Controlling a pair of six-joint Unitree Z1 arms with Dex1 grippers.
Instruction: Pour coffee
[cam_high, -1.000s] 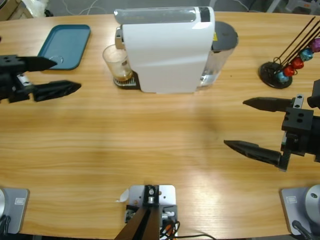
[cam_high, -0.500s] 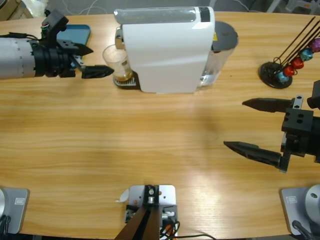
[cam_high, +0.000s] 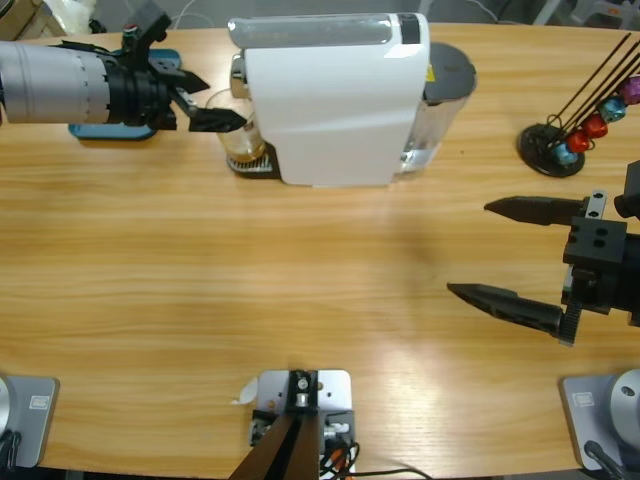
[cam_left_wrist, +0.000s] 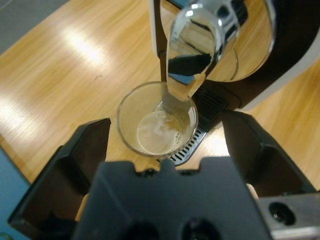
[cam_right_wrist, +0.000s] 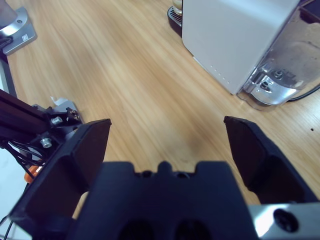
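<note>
A small clear glass tumbler (cam_left_wrist: 131, 109) stands on the black drip tray (cam_left_wrist: 204, 106) under the chrome spout (cam_left_wrist: 200, 35) of the white coffee machine (cam_high: 335, 100). A thin layer of pale yellow-brown coffee (cam_left_wrist: 159, 134) lies in its bottom. My left gripper (cam_left_wrist: 165, 119) is open, its jaws spread to either side of the tumbler and close to it. In the high view the left gripper (cam_high: 218, 100) reaches in from the left, with its nearer jaw over the tumbler (cam_high: 240, 138). My right gripper (cam_high: 471, 247) hangs open and holds nothing above bare table at the right.
A teal tray (cam_high: 100, 131) lies mostly hidden under the left arm at the back left. A black capsule stand (cam_high: 550, 145) with coloured capsules stands at the back right. The right wrist view shows the machine's clear water tank (cam_right_wrist: 280, 75).
The left arm has swung up and to the right, over the teal tray, bringing its open jaws up to the tumbler. The right arm has not moved.
</note>
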